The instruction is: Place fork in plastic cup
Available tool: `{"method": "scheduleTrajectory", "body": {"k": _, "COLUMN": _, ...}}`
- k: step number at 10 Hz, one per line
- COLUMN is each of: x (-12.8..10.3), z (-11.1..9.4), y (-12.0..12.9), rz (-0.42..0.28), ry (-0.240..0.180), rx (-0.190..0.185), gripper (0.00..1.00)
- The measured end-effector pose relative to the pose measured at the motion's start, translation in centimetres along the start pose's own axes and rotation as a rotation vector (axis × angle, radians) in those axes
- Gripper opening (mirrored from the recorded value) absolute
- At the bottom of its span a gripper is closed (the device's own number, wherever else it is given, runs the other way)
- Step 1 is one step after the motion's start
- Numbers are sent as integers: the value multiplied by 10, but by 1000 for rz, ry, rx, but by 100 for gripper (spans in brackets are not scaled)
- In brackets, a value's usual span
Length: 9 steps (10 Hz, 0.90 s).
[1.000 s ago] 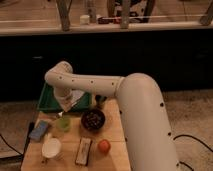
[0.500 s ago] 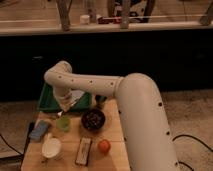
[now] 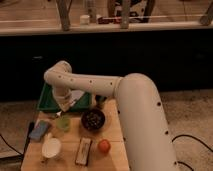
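The arm (image 3: 100,86) is reaching across the table (image 3: 66,162), with the gripper (image 3: 66,106) hanging just above the plastic cup (image 3: 63,124) and apparently clasping the fork (image 3: 62,112). The fork is slanting down-left from the gripper, its long axis diagonal and its lower tip aiming left of the rim below. I judge it needs tipping steeper and centring before release, lest the light cup topple.

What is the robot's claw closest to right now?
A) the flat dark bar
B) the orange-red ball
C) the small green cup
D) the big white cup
C: the gripper hangs just above the small green plastic cup, in front of the green tray; the white cup, ball and dark bar lie nearer the table's front edge.
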Motion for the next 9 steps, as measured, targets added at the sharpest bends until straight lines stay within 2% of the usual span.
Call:
{"method": "scheduleTrajectory", "body": {"k": 5, "x": -14, "z": 7, "y": 15, "rz": -1, "ry": -24, "rx": -5, "gripper": 0}}
{"method": "scheduleTrajectory", "body": {"k": 9, "x": -16, "z": 10, "y": 30, "rz": 14, "ry": -47, "rx": -13, "gripper": 0}}
